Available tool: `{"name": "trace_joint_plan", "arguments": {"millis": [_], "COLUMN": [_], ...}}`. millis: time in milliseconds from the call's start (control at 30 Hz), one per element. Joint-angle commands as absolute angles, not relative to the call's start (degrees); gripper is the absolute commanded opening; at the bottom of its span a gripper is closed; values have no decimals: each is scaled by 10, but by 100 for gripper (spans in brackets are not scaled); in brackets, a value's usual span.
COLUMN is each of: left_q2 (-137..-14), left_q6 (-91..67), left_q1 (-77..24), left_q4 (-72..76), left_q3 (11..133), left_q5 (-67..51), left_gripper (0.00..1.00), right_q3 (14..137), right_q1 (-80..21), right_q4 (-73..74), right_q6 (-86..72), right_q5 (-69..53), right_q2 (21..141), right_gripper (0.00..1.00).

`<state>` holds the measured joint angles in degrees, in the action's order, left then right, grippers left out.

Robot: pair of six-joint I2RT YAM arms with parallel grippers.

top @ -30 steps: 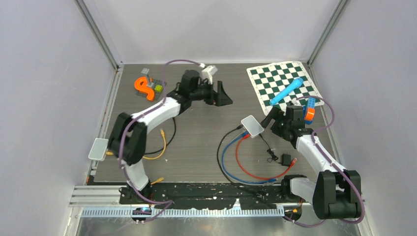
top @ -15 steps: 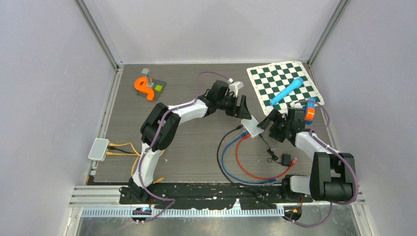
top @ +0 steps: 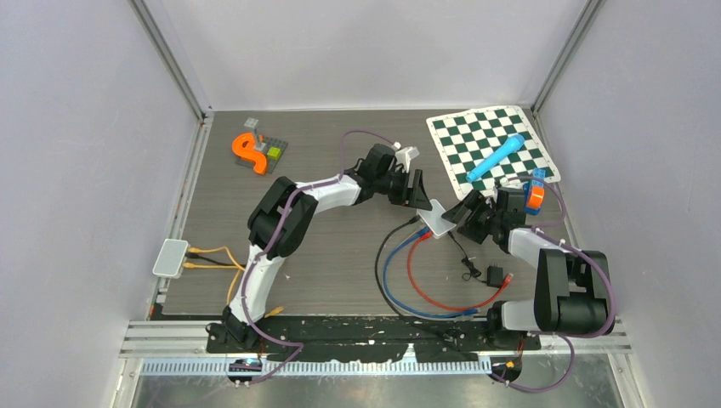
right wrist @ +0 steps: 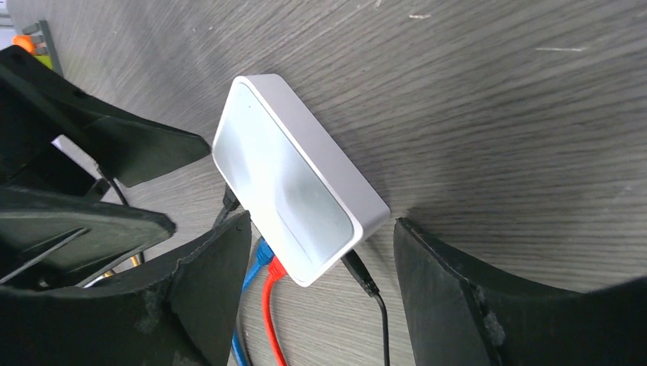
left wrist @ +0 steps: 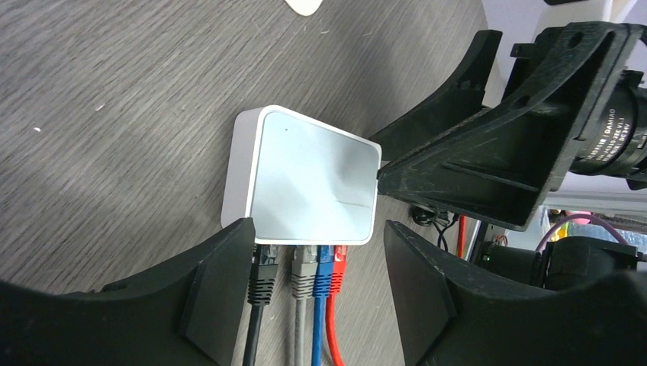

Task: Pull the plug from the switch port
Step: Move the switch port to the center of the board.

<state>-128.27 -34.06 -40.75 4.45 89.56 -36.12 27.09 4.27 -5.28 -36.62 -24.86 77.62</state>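
The left gripper [left wrist: 317, 229], fingers spread, straddles the white switch [left wrist: 313, 183] over its plugs [left wrist: 317, 267] from 11 o'clock. The right gripper [right wrist: 320, 221], fingers also spread, flanks its 3 o'clock end.

Robotics lab test cell, judging by blank grey panel walls [top: 366, 51] on aluminium extrusion posts [top: 170, 59], twin arms [top: 327, 192] bolted to a slotted rail [top: 340, 365] at the edge of a dark wood-grain tabletop [top: 340, 246], a checkerboard mat [top: 463, 140], and loose props: network switch [top: 438, 219] with coloured patch cables [top: 409, 276], orange S-shaped piece [top: 246, 151], toy bricks [top: 272, 153].
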Motion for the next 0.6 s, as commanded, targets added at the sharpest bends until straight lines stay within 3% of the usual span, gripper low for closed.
{"name": "trace_joint_plan", "arguments": {"millis": [0,433,533,567], "left_q2": [-1308,-1309,-1298,-1295], "left_q6": [-335,-351,-341,-339], "left_q1": [-408,-408,-406,-406], "left_q4": [55,94,85,81], "left_q3": [925,885,883,886], "left_q5": [-370,-357,-343,-343], "left_gripper": [63,54,76,77], "right_q3": [261,275,289,291], "right_q1": [44,43,43,43], "right_q4": [-86,-81,-52,-47], "right_q6": [-375,-353,-331,-328], "right_q5": [-267,-272,-267,-257], "right_q2": [795,818,819,814], "right_gripper": [75,68,68,68]}}
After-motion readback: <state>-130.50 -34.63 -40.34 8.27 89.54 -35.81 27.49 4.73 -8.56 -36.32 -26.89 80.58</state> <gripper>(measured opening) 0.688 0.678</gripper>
